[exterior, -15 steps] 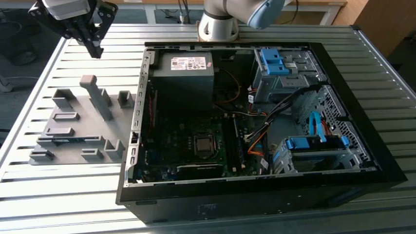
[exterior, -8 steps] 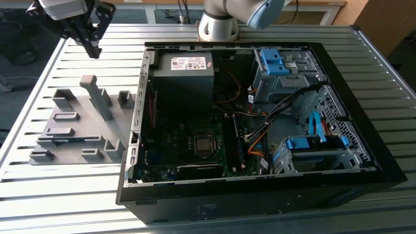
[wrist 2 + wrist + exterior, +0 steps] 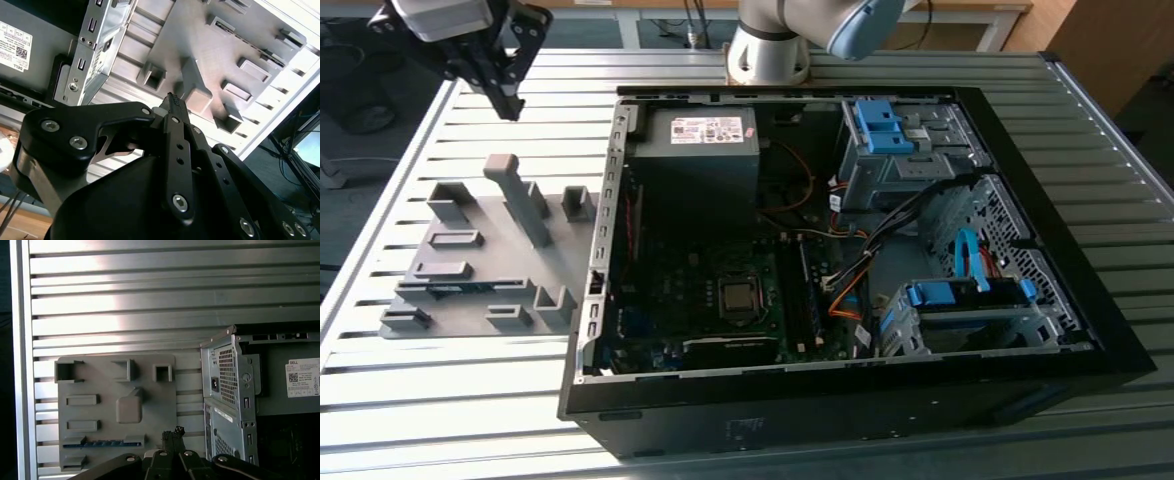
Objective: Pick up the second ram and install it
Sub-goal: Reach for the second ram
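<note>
Claw: the claw (image 3: 507,103) hangs above the desk (image 3: 454,400) at 11 o'clock in the exterior view. Its fingers are closed tip to tip, with nothing between them.
Second ram: the second ram (image 3: 102,443) sits edge-up in a long slot of the grey tray (image 3: 487,268). In the exterior view it lies toward 6 o'clock from the claw, well apart from it.
Handling: probably light and stiff, but thin and fragile. The flat faces carry chips and the contact edge sits down in the slot.
Where to hold: likely across the two flat faces near mid-length, on the exposed upper edge, squeezing gently.
In the way: a tall upright block (image 3: 520,205) stands between claw and ram, with lower blocks just beside the slot.
Case: the open computer case (image 3: 720,420) lies at 3 o'clock of the tray, touching or nearly touching it.
Inside: the power supply (image 3: 700,150) is at 12 o'clock of the processor socket (image 3: 740,298). Dark memory slots appear to be at its 3 o'clock.
Clutter: orange cables (image 3: 847,300) and blue cables (image 3: 970,262) crowd that side.
</note>
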### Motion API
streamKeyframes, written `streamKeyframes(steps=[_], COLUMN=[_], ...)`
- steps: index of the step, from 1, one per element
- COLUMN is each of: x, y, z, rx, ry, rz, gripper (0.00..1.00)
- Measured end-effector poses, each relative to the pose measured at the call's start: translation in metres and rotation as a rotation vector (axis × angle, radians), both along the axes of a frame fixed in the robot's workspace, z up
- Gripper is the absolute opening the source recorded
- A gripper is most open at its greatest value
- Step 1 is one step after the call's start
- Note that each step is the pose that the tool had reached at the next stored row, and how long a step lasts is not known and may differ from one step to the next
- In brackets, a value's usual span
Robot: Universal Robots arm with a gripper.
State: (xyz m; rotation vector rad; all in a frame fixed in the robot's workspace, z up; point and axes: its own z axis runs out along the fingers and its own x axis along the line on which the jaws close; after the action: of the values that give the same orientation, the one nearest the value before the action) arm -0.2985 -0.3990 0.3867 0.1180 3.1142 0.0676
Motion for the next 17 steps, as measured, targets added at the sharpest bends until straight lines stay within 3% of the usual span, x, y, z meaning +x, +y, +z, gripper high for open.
streamKeyframes(steps=[17], x=[-0.0089], y=[0.0], z=[-0.0006], rx=[0.0], ry=[0.0002], rz=[0.0], gripper=[0.11])
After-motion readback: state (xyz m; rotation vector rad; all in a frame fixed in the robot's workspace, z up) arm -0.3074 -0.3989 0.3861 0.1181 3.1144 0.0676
